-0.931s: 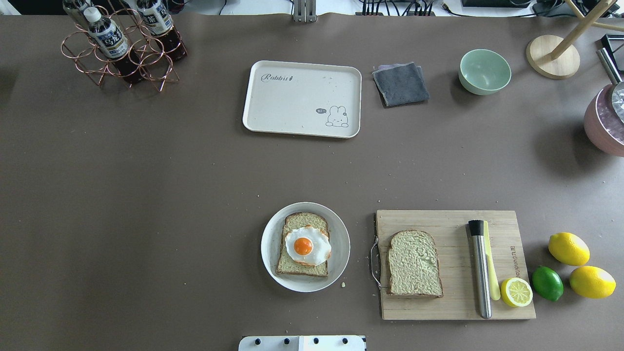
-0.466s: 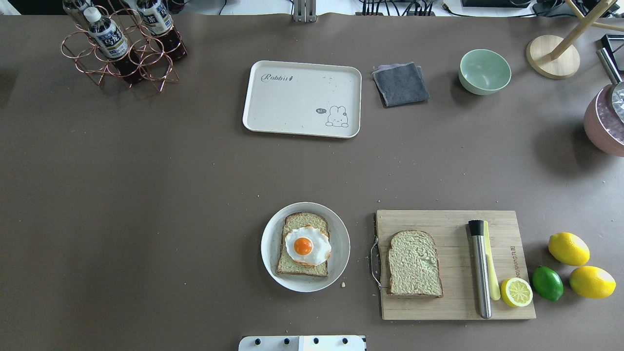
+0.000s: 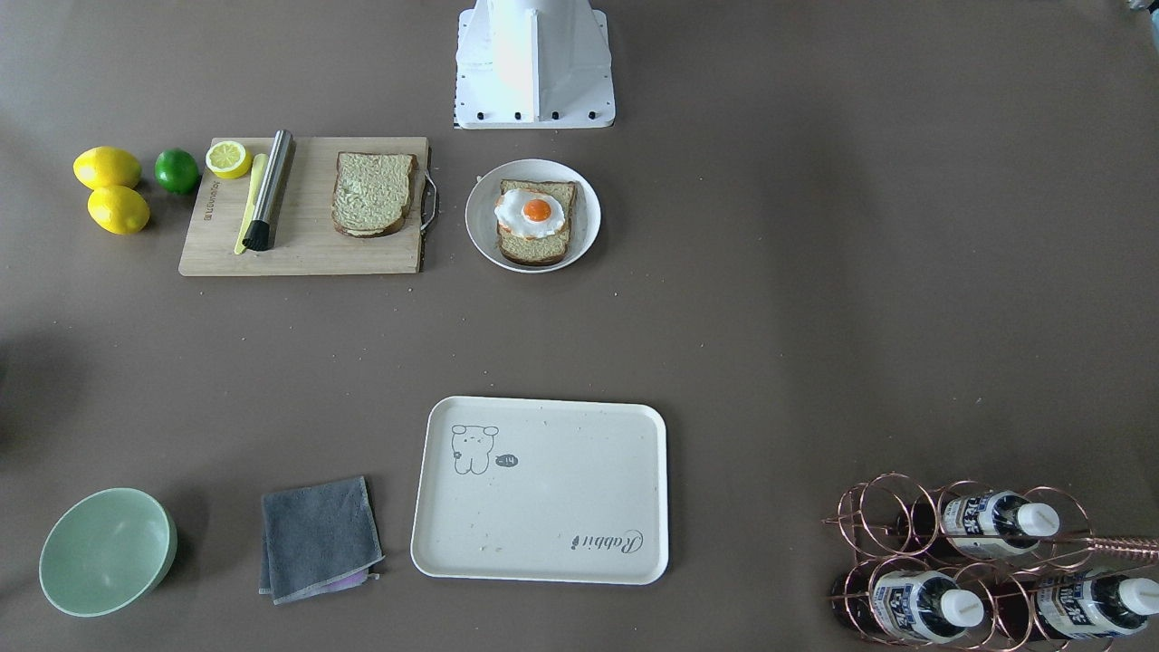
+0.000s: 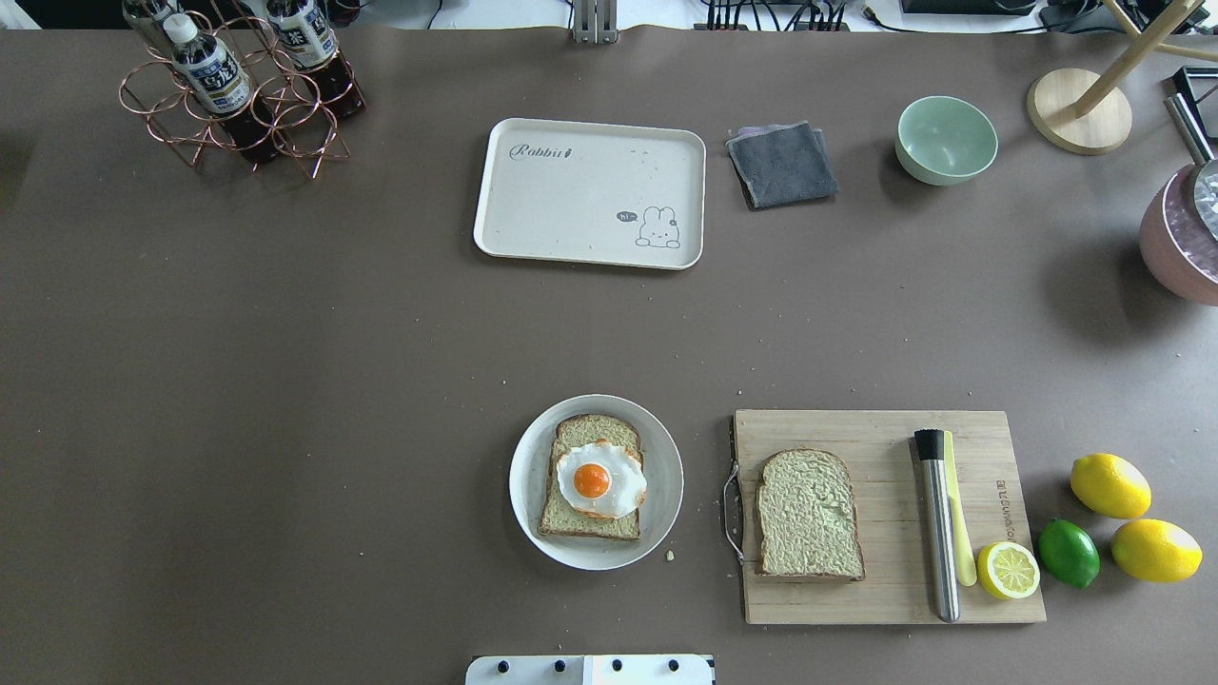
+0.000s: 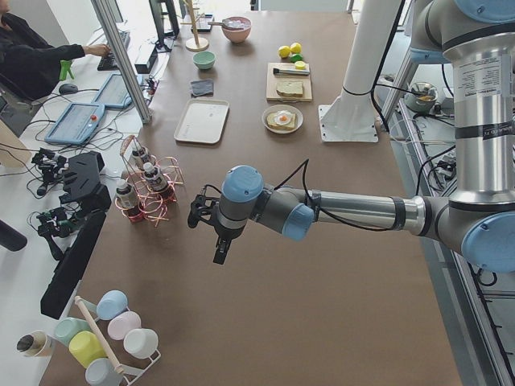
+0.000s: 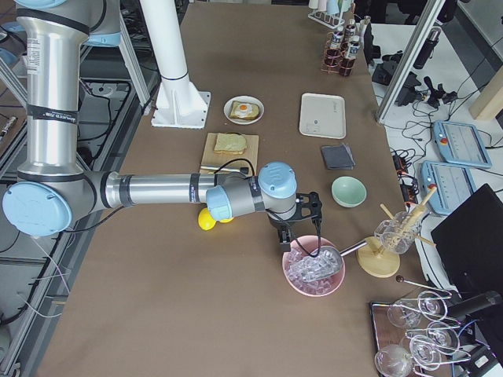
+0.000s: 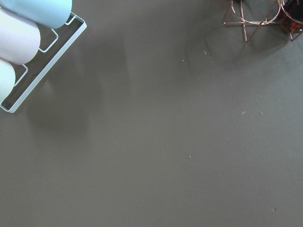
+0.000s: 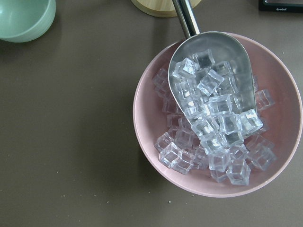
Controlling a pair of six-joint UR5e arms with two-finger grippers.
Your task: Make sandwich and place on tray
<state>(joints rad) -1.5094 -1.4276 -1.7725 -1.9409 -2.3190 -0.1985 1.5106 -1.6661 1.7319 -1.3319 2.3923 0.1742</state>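
The sandwich (image 3: pixel 536 237) is in parts: one bread slice (image 4: pixel 588 525) topped with the fried egg (image 4: pixel 601 483) on the plate (image 4: pixel 528 504), the second slice (image 4: pixel 809 514) beside it on the wooden board (image 4: pixel 885 590). The tray (image 4: pixel 590 193) sits well apart across the tabletop (image 4: pixel 285 381). The left pincer (image 5: pixel 211 233) hangs near the bottle rack (image 5: pixel 149 193) and the right pincer (image 6: pixel 299 224) over the pink bowl (image 6: pixel 292 276). Both gape wide open.

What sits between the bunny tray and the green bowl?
A folded grey cloth lies between the tray and the green bowl, clear in the overhead view.
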